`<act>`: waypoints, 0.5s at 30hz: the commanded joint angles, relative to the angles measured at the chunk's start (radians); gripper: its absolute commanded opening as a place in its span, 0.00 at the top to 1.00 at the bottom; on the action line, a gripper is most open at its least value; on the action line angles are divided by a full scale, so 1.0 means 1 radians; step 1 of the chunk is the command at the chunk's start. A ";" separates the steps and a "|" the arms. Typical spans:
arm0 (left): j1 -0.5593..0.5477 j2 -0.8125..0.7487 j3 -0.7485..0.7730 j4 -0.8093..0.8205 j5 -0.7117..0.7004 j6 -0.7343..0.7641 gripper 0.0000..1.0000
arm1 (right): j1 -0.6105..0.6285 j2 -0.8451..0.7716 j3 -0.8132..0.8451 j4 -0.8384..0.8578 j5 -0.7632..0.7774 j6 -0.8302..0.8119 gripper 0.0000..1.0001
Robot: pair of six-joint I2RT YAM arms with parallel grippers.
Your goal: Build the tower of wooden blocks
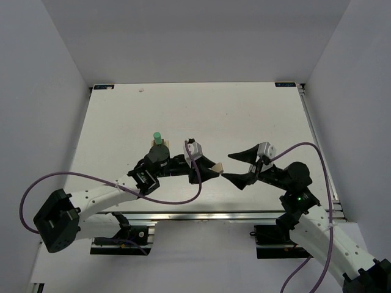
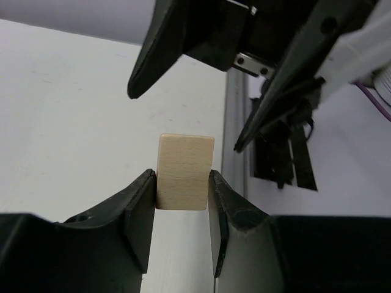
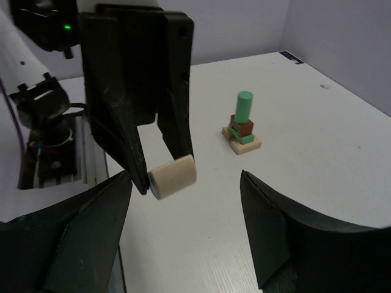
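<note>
Left hand (image 2: 182,183) and right hand (image 1: 227,166) both black. Block (image 2: 185,172) plain light tan wood, faint grain. Wood block tower (image 3: 242,125): mint-green cylinder (image 3: 244,105) on top, dark brown cube (image 3: 242,126), green slab (image 3: 243,138), tan base (image 3: 249,145). Counter (image 1: 244,116) white. Arms (image 1: 98,198) white, cables (image 1: 36,186) purple, status light (image 1: 298,198) green.

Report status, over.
Left fingers shut on light tan wooden block. Right fingers open, facing it. Green-topped wood block tower standing farther back. Nothing in the way.
</note>
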 commanded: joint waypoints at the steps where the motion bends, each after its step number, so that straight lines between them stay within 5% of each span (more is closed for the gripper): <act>1: 0.010 0.009 0.033 0.000 0.234 0.068 1.00 | 0.003 0.002 0.001 0.074 -0.169 -0.021 0.26; 15: 0.009 -0.052 -0.016 0.043 0.202 0.069 1.00 | 0.003 0.114 0.036 0.111 -0.296 -0.003 0.49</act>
